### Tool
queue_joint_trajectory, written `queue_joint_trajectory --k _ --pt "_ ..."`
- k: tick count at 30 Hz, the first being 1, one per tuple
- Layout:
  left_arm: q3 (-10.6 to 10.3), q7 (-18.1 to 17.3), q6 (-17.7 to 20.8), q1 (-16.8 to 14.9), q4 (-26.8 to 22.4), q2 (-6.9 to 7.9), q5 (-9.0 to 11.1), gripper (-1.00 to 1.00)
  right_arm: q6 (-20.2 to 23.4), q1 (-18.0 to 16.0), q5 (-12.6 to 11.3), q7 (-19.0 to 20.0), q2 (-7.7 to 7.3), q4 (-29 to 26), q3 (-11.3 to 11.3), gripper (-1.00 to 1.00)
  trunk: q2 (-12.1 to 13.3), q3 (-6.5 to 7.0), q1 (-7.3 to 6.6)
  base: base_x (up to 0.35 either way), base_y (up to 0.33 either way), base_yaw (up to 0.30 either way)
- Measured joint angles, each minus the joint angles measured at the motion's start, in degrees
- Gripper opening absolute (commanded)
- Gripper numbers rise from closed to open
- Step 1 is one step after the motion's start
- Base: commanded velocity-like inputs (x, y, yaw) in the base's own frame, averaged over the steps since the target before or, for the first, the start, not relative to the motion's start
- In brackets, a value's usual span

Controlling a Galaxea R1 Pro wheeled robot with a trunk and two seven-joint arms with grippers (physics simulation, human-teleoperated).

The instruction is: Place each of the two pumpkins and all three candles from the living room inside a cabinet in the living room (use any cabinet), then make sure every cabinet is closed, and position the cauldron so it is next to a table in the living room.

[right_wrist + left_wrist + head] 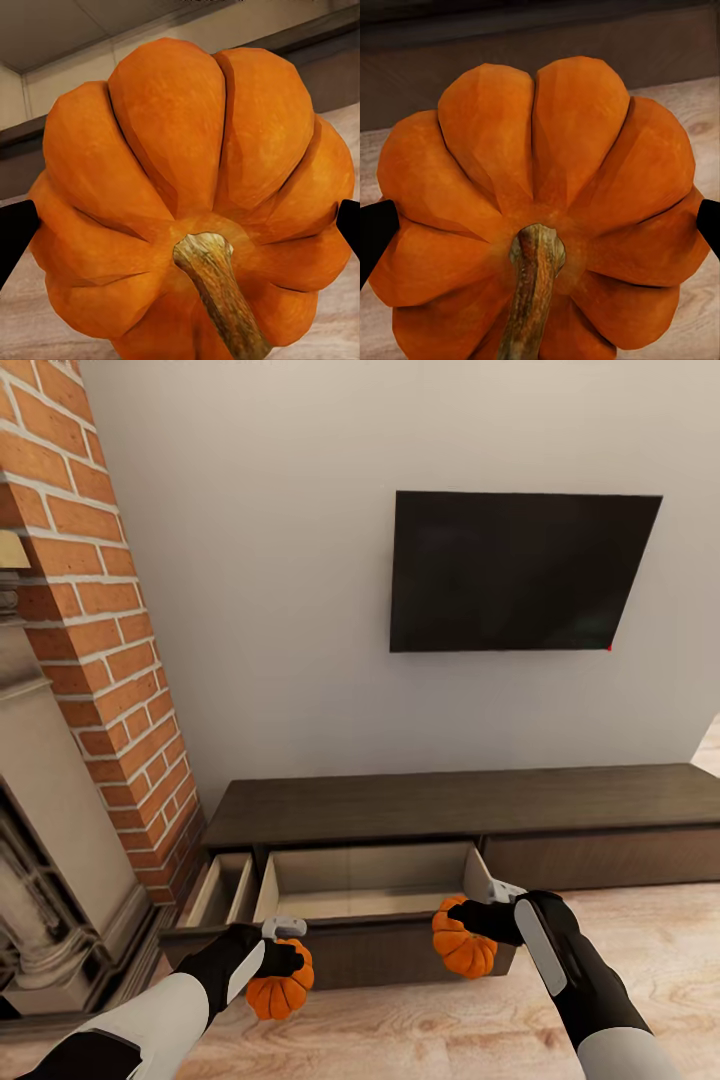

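Two pumpkins are held clear of the floor, one per arm, just in front of the cabinet. The left pumpkin hangs below the left gripper, which is clenched on it; black fingertips press both flanks, stem toward the camera. The right pumpkin is grasped likewise by the right gripper, at the front edge of the open middle drawer. That drawer shows a pale, bare interior, presumably opened to receive both. A narrower drawer beside the brick fireplace is also open. Both will need closing later.
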Motion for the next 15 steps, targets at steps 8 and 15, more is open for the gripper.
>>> queue_joint_trajectory --k 8,15 --pt "0.0 0.0 0.0 -0.01 -0.01 0.0 -0.01 -1.0 -0.01 0.0 -0.02 0.01 0.06 0.01 0.0 -1.0 3.21 1.44 -1.76 0.0 0.0 0.0" --pt "0.06 0.03 0.01 0.0 -0.21 0.1 0.03 -1.0 0.0 0.0 0.0 0.01 0.12 0.0 0.01 -1.0 6.02 2.69 -3.3 0.0 0.0 0.0"
